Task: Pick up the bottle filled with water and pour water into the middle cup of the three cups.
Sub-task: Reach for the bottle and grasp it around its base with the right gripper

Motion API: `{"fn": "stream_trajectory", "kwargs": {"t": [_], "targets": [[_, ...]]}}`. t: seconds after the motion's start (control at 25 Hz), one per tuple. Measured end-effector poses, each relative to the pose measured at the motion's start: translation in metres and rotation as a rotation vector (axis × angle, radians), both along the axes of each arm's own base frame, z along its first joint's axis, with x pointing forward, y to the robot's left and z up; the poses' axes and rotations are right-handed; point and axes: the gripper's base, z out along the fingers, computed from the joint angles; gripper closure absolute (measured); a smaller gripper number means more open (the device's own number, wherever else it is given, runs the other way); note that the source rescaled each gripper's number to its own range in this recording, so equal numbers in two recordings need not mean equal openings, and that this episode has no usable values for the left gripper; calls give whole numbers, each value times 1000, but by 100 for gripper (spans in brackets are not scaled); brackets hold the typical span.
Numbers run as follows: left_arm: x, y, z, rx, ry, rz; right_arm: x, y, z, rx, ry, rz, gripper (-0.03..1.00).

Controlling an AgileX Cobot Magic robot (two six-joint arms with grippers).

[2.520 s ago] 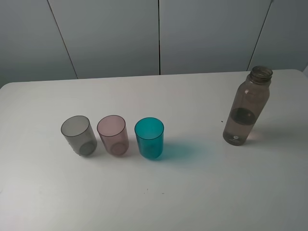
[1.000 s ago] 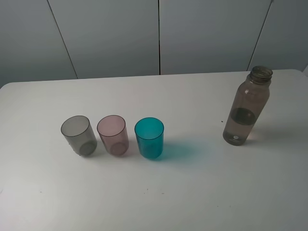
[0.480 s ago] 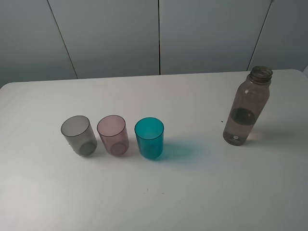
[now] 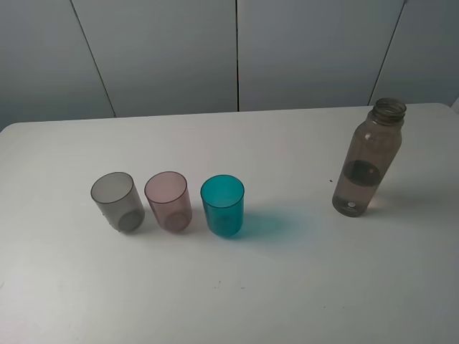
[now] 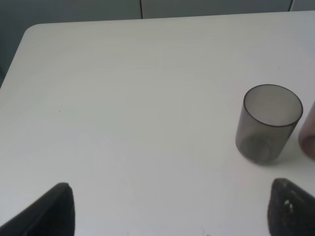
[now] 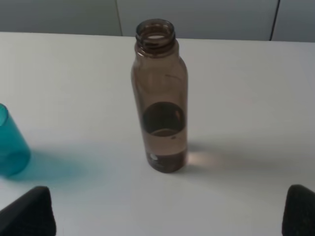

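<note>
Right claw (image 6: 163, 212) spread wide, empty; bottle (image 6: 160, 113) stands upright ahead of it, in line with the gap, not touching. Left claw (image 5: 172, 210) likewise spread; pink cup (image 4: 168, 201) ahead, beside grey cup (image 5: 268, 125)
</note>
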Motion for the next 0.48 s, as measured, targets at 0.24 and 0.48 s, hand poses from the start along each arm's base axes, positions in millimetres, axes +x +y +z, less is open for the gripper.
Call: {"fn": "stream_trajectory", "kwargs": {"t": [0.24, 0.48], "targets": [[0, 0, 0, 0, 0, 0, 0, 2, 2, 21, -14, 10, -3], [0, 0, 0, 0, 0, 0, 10, -2, 33, -29, -1, -10, -3]]}}
